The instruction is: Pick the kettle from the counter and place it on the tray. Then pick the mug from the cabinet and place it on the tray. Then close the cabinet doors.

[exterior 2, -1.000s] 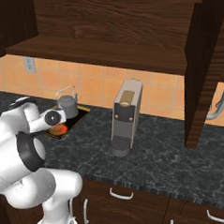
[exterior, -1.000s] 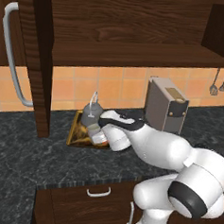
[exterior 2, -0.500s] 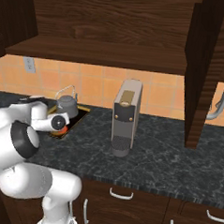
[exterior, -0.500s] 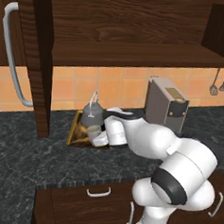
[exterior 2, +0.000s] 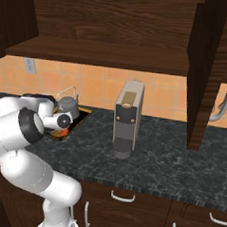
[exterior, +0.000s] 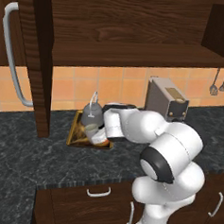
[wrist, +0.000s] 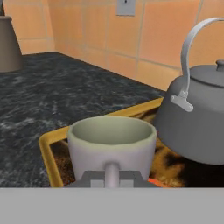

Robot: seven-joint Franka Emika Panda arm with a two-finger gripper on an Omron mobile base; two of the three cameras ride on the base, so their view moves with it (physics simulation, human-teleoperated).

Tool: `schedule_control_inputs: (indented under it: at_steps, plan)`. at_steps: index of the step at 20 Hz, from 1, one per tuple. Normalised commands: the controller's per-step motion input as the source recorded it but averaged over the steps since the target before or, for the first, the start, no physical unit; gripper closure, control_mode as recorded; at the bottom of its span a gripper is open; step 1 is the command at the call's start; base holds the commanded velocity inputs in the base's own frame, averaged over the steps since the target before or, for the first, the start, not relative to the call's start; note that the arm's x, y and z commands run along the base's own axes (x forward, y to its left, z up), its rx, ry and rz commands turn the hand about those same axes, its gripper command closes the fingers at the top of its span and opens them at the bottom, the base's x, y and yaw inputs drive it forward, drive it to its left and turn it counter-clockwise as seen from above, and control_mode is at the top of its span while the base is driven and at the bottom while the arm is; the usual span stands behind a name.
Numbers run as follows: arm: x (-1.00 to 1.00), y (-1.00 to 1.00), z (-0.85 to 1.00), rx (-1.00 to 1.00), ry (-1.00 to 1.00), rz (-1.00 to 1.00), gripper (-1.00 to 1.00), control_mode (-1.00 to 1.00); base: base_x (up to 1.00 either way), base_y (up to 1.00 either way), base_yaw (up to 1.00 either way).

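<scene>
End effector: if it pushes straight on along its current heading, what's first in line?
The mug itself: the end effector is shut on its handle, over the tray. Past the mug, the line seems to run over the counter to the tiled wall, left of the kettle; depth is unclear.

The kettle [wrist: 197, 122] is smooth matt grey metal. The mug [wrist: 111, 146] looks like pale, satin ceramic. The counter [exterior: 25, 160] is dark speckled stone. The cabinet [exterior: 134, 25] is dark grained wood, with a tiled orange wall [exterior 2: 95, 88] below.

Grey kettle [wrist: 197, 127], beige mug [wrist: 111, 146], gold-rimmed tray [wrist: 46, 146], black-speckled counter [wrist: 39, 92].
</scene>
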Motion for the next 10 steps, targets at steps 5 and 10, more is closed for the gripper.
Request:
schedule_control_inputs:
  at_steps: [5, 10]
  plan:
    - [0.08, 0.12, -0.21, -0.08, 0.01, 0.03, 1.0, -1.0, 0.0, 0.0, 0.0]
    - [0.2, 0.02, -0.02, 0.0, 0.0, 0.03, 1.0, -1.0, 0.0, 0.0, 0.0]
